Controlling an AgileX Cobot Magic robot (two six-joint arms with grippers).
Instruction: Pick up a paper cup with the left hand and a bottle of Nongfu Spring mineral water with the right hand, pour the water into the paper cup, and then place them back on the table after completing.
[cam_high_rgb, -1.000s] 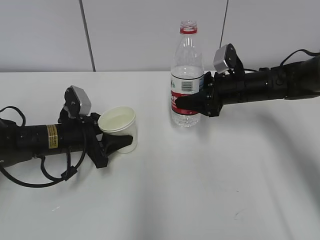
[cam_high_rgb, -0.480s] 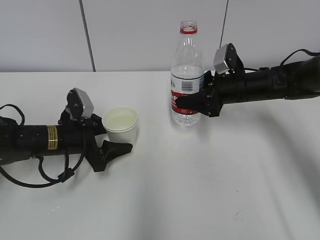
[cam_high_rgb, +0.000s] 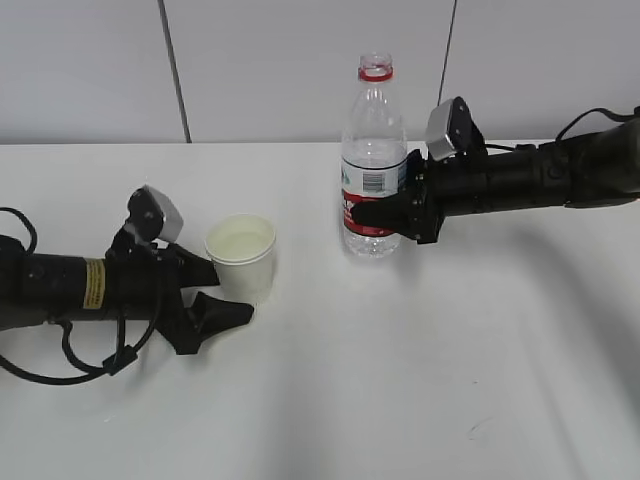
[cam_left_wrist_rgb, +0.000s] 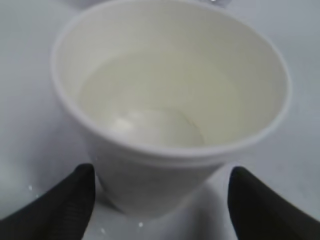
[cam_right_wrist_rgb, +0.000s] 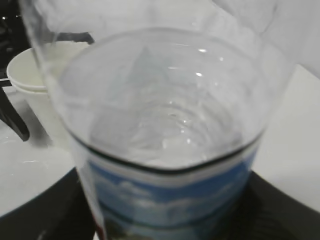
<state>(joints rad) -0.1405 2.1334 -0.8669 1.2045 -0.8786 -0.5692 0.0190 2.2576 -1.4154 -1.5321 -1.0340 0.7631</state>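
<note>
Release of the paper cup (cam_high_rgb: 241, 257) was complete: the left hand (cam_high_rgb: 222, 295) had spread its jaws, fingertips still right beside the cup wall, and was backing off toward 9 o'clock, leaving the cup upright on the table (cam_high_rgb: 400, 380) with water (cam_left_wrist_rgb: 145, 115) inside. Pouring therefore appeared finished, and the cup's return done. The bottle (cam_high_rgb: 373, 160) was still being lowered upright to the table at 2 o'clock from the cup, well apart, cap off. The right hand (cam_high_rgb: 385, 212) remained clamped around its red label, so that release was outstanding. Nothing else stood on the table; no obstruction lay near either arm's withdrawal path.
</note>
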